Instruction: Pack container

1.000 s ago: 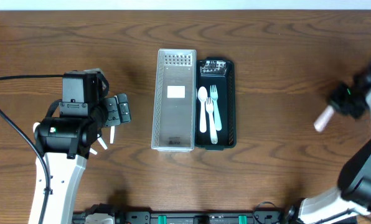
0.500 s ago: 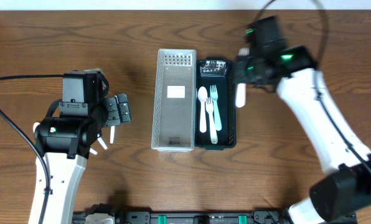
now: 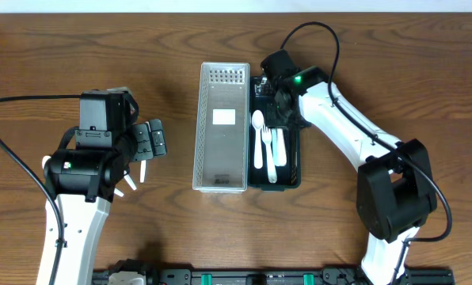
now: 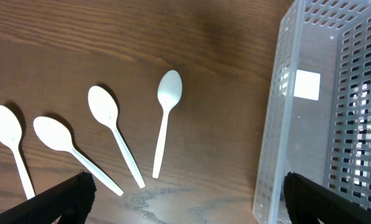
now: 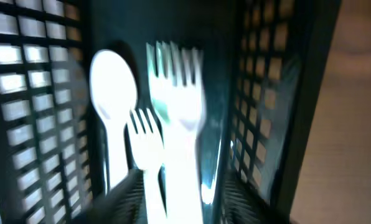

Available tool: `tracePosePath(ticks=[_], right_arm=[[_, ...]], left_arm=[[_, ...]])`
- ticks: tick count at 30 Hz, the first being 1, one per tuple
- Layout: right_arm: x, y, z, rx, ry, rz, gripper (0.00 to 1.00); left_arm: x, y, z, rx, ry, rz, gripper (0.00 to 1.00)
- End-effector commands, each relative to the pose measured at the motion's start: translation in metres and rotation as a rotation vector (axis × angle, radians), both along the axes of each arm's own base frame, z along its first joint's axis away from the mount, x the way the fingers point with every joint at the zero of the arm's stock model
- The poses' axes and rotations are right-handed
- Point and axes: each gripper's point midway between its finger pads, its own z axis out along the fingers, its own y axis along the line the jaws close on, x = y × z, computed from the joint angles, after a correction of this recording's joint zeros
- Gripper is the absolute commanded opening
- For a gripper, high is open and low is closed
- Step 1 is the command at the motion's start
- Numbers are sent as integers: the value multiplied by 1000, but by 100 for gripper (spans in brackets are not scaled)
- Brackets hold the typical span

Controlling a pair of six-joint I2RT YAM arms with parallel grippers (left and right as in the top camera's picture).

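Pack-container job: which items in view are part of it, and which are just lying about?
Job: black bin; the spoon and forks inside it; four loose spoons on the table; probably the clear bin beside it.
Lying about: nothing obvious, only the left arm's cable.

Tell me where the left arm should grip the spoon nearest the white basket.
Mid-handle, from straight above. The spoon lies flat on the table, its handle thin and straight, so the left gripper would likely do best closing its fingers across it. Stay off the tail end, where the next spoon's handle comes close.
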Motion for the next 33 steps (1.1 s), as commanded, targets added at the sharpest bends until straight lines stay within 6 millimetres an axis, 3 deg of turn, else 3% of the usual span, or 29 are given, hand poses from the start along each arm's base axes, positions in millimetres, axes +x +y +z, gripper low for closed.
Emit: tracePosePath(ticks=[1, 3, 6, 8, 11, 14, 18, 21, 27, 33], right_arm=[[19, 9, 51, 38, -129, 110, 55], [29, 3, 84, 48, -199, 124, 63], [41, -21, 137, 51, -305, 91, 65], [46, -50, 171, 42, -375, 26, 70], [43, -95, 198, 35, -425, -65, 77], [33, -138, 200, -28, -391, -77, 79], [15, -186, 184, -116, -286, -45, 86], [10, -220, 181, -114, -256, -126, 87], [8, -248, 181, -67, -258, -205, 87], [8, -258, 181, -52, -265, -231, 87]], left_arm=[[1, 1, 8, 4, -18, -5, 98], [-1, 1, 7, 5, -10, -5, 98], [-2, 1, 8, 21, -8, -30, 98], [-1, 1, 9, 38, -9, -56, 98], [7, 0, 8, 39, 7, -55, 98], [18, 2, -9, 41, 72, -47, 98], [30, 18, -56, 36, 230, 12, 98], [33, 36, -96, 29, 360, 63, 98], [44, 48, -152, -25, 478, 49, 98], [57, 40, -186, -54, 504, -43, 98]])
